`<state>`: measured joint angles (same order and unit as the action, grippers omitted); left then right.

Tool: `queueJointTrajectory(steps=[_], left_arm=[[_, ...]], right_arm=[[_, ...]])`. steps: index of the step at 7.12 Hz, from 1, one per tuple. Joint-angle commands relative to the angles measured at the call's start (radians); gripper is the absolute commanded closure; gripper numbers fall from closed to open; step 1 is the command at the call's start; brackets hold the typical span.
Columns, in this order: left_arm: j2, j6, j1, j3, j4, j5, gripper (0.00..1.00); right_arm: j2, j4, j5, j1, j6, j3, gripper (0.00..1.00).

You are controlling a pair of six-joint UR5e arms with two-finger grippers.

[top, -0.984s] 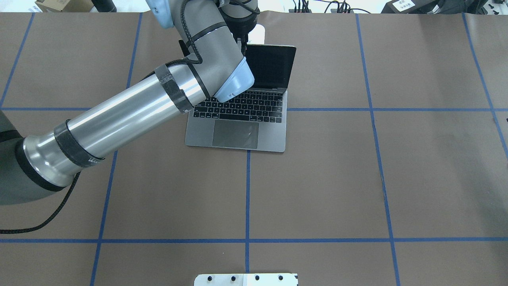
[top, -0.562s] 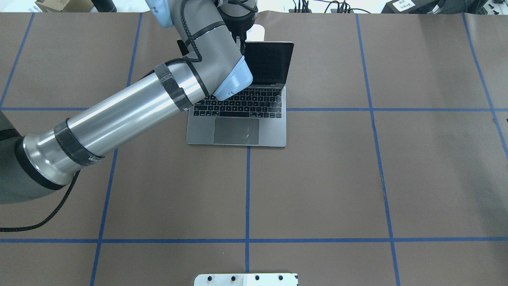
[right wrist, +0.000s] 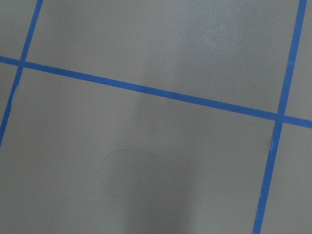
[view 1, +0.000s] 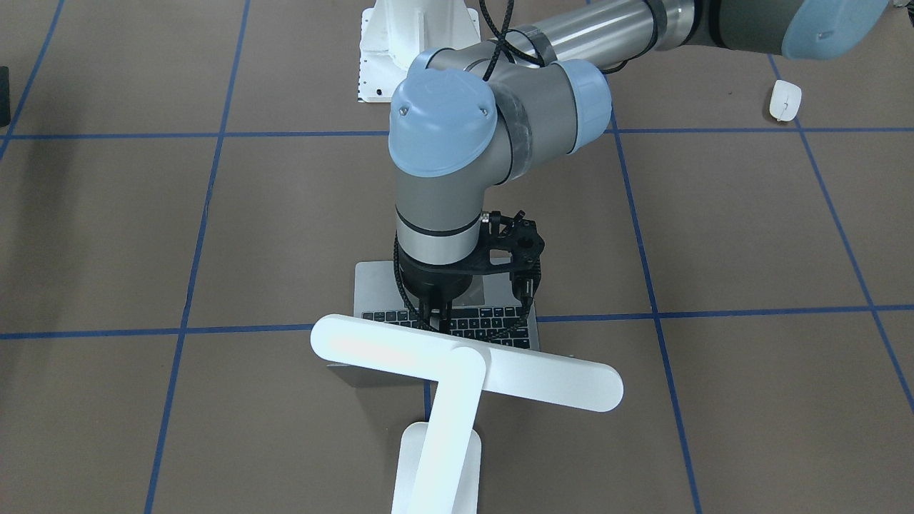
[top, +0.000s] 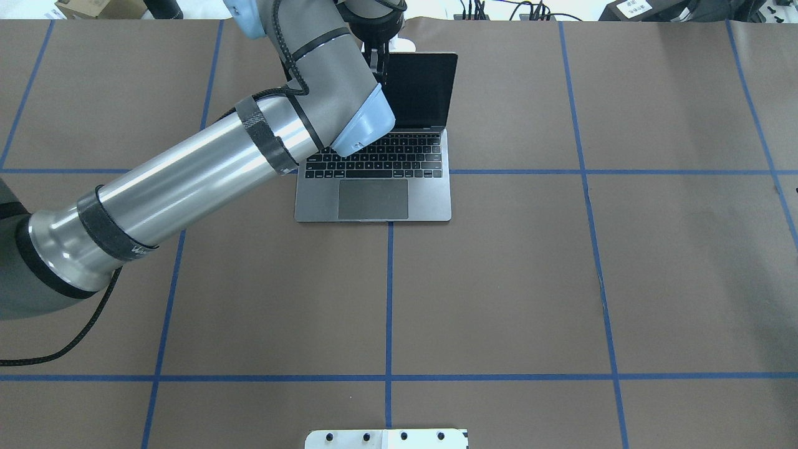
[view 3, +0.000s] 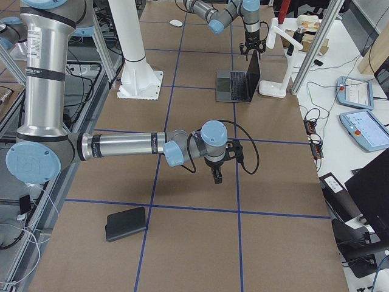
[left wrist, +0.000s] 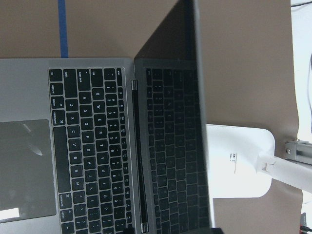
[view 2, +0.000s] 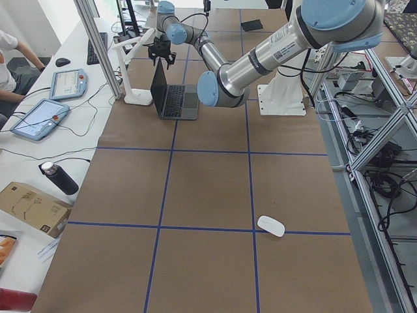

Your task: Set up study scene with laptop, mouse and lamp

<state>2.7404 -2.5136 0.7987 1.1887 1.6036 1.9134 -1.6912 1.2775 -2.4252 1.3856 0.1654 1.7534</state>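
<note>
Seen in the front-facing view, the left gripper point(view 1: 435, 323), opening on the top lid edge of the open laptop point(top: 399, 199), seemingly lets go there after squaring it before the lamp point(view 1: 457, 371) just at its 6 o'clock, while the mouse point(view 1: 784, 100) lies well apart at 2 o'clock.

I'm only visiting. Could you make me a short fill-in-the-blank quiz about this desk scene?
1. The laptop is ___, with its keyboard showing.
2. The left tool is at the top edge of the laptop's ___.
3. The lamp and the mouse are both coloured ___.
Missing words: open; lid; white.
</note>
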Motion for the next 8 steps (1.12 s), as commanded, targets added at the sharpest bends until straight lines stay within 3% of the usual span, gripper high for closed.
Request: queueJointTrajectory(steps=[1, 5, 8], left_arm=[[-0.068, 0.006, -0.001, 0.169, -0.089, 0.044, 0.0], [-0.32, 0.152, -0.038, 0.683, -0.352, 0.046, 0.0], [-0.548, 0.478, -0.03, 0.917, -0.389, 0.046, 0.0]], right_arm=[[0.002, -0.001, 0.0, 0.0, -0.001, -0.008, 0.01], [0.008, -0.001, 0.005, 0.001, 0.0, -0.008, 0.01], [0.013, -0.001, 0.035, 0.001, 0.049, -0.006, 0.01]])
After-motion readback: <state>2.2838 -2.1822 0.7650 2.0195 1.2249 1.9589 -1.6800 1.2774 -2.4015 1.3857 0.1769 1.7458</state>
